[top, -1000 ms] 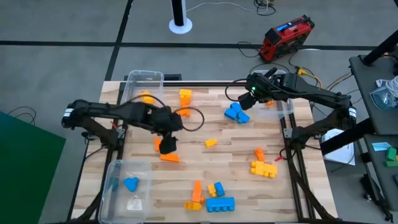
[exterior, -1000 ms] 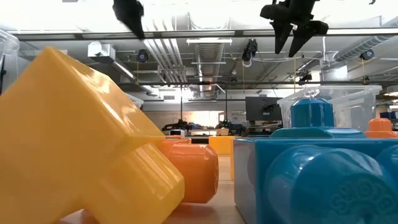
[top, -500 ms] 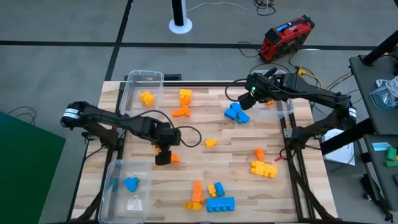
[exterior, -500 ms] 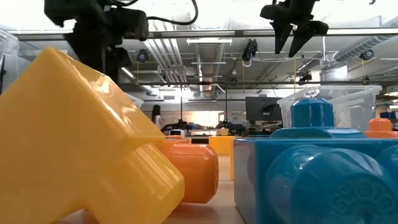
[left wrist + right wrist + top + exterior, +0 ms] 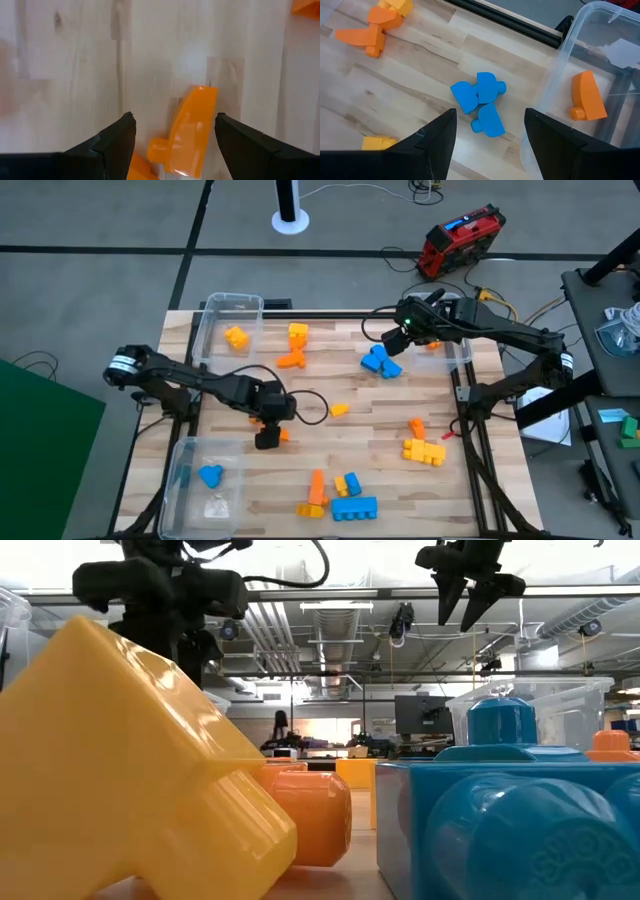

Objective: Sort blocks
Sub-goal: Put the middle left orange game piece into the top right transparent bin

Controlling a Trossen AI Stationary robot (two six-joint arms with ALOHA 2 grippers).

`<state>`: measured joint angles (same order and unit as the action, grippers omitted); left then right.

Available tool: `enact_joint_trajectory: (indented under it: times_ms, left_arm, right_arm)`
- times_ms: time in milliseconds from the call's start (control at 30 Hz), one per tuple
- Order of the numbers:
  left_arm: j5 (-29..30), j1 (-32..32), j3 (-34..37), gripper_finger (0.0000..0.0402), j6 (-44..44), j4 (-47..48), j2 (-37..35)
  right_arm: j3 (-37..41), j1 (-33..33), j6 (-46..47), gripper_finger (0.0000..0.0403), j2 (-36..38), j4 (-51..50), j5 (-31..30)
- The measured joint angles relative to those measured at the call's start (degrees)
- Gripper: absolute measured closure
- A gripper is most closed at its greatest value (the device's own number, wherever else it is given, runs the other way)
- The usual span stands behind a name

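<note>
The light wooden slatted table [image 5: 370, 455] carries three clear plastic bins and a scatter of small plastic building blocks in blue, orange and yellow. The left gripper [image 5: 267, 438] hangs low over the middle of the table with its fingers spread wide and holding nothing, and in its wrist view the curved orange plastic block [image 5: 189, 131] lies between the two fingertips, flat on the wood. The step in hand looks like the pick of this orange block; the next move calls for a short descent and a close across the block's narrow width, then a carry to a bin. The right gripper [image 5: 404, 333] hovers, likewise wide and empty, above the cluster of three blue rounded blocks [image 5: 479, 102], with the clear bin [image 5: 600, 65] at the table's right edge just beside it; that bin holds one orange block [image 5: 587, 95]. The far-left clear bin [image 5: 212, 315] holds a yellow block [image 5: 236, 337], and the near-left clear bin [image 5: 178, 480] holds a blue block [image 5: 210, 475] and what may be a pale, clear piece, hard to make out. The remaining blocks lie loose scattered across the table.
</note>
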<state>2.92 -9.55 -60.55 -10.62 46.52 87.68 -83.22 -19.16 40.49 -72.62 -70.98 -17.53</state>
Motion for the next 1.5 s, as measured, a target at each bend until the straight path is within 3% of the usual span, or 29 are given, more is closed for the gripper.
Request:
enact_joint_trajectory:
  times_ms: [267,433,700,1067,1300,1500]
  left_arm:
    - [0.23,-0.9,0.0,0.0146,0.97,-0.12,2.34]
    - [3.78,-2.51,-0.2,0.0124,1.01,-0.26,3.34]
    - [2.94,-5.76,0.11,0.0106,1.19,-1.19,6.06]
    - [0.62,-5.45,7.12,0.0106,-0.75,-6.41,6.38]
    - [0.67,-5.45,8.78,0.0129,-0.54,-9.47,6.38]
    - [0.94,-5.45,9.01,0.0188,-0.57,-10.41,6.62]
  right_arm:
    - [0.02,0.0,0.0,0.0179,0.0,0.17,-0.01]
    - [0.02,0.0,-0.01,0.0179,-0.02,0.17,-0.01]
    - [0.02,0.0,-0.07,0.0179,-0.02,0.2,-0.01]
    - [0.02,0.0,-0.66,0.0179,-0.02,0.22,-0.01]
    - [0.02,0.0,-0.66,0.0179,-0.02,0.19,-0.01]
    - [0.02,0.0,-0.66,0.0179,-0.02,0.17,-0.01]
